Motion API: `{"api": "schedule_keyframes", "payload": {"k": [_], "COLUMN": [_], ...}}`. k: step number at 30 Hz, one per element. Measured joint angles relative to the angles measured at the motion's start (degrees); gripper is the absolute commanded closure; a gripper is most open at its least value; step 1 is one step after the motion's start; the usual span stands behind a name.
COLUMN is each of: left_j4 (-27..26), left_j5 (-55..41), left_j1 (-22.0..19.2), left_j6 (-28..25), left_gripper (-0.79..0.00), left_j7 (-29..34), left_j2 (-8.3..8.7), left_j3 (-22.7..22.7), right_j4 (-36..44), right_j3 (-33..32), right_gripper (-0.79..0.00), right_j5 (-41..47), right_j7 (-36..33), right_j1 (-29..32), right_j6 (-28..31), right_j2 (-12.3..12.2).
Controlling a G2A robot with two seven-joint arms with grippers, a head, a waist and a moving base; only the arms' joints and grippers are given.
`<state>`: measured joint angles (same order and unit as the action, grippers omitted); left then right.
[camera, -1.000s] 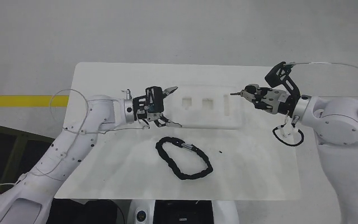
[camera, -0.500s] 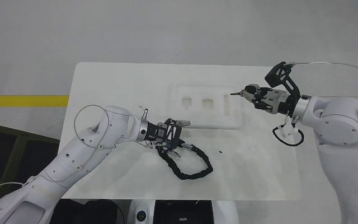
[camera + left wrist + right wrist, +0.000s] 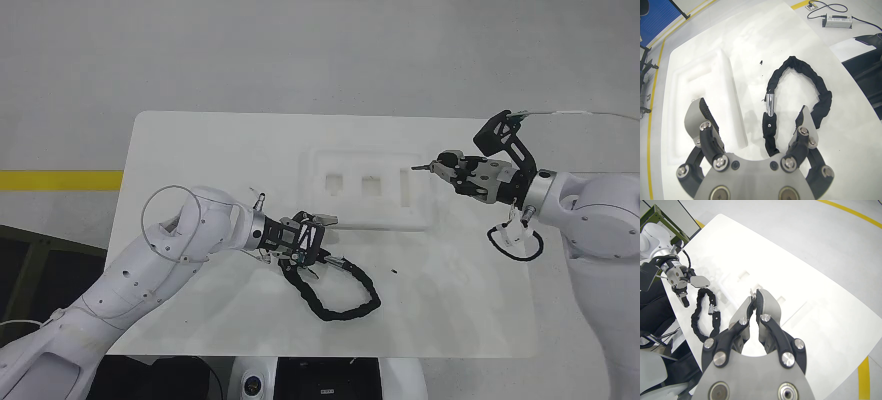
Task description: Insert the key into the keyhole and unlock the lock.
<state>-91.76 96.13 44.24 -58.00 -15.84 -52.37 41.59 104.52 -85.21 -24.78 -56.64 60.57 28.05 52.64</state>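
Note:
A chain lock in a black fabric sleeve [image 3: 340,298] lies looped on the white table, its silver lock cylinder [image 3: 338,265] at one end. My left gripper [image 3: 317,241] stands open low over that end. In the left wrist view the sleeved end [image 3: 769,130] lies between its fingers [image 3: 705,111] and the cylinder [image 3: 770,104] just past the fingertips. My right gripper [image 3: 441,164] hangs above the foam tray's right side, shut on a small metal key [image 3: 752,293] whose tip sticks out towards the left. The right wrist view also shows the chain [image 3: 696,315] and the left gripper [image 3: 693,291].
A white foam tray [image 3: 380,160] with rectangular recesses sits at mid-table behind the chain, close to my left gripper's far finger. A tiny black speck [image 3: 397,270] lies right of the chain. The table's front edge runs just below the loop.
My left arm swung from beside the foam tray down to the chain's lock end, its fingers now straddling it. Over the last half second it barely moved. The right arm held still.

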Motion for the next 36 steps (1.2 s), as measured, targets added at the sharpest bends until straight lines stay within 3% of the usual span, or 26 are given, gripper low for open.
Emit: {"api": "schedule_keyframes", "payload": {"k": [10, 14, 23, 36], "left_j4": [-0.6, -1.6, 1.6, 6.1], "left_j5": [0.4, 2.5, 2.4, -5.9], "left_j1": [0.8, -0.4, -6.3, -11.2], "left_j6": [0.0, 0.0, 0.0, 0.0], "left_gripper": [-0.785, -0.785, -0.785, -0.785], "left_j7": [2.4, 4.1, 4.8, 8.9], "left_j2": [0.04, 0.08, -0.26, -2.46], "left_j3": [-0.4, -4.0, -13.6, -19.0], "right_j4": [0.0, 0.0, 0.0, 0.0], "right_j3": [0.0, 0.0, 0.0, 0.0], "right_gripper": [0.0, 0.0, 0.0, 0.0], "right_j5": [0.0, 0.0, 0.0, 0.0], "right_j7": [0.0, 0.0, 0.0, 0.0], "right_j1": [0.0, 0.0, 0.0, 0.0], "right_j6": [0.0, 0.0, 0.0, 0.0], "right_j2": [0.0, 0.0, 0.0, 0.0]}}
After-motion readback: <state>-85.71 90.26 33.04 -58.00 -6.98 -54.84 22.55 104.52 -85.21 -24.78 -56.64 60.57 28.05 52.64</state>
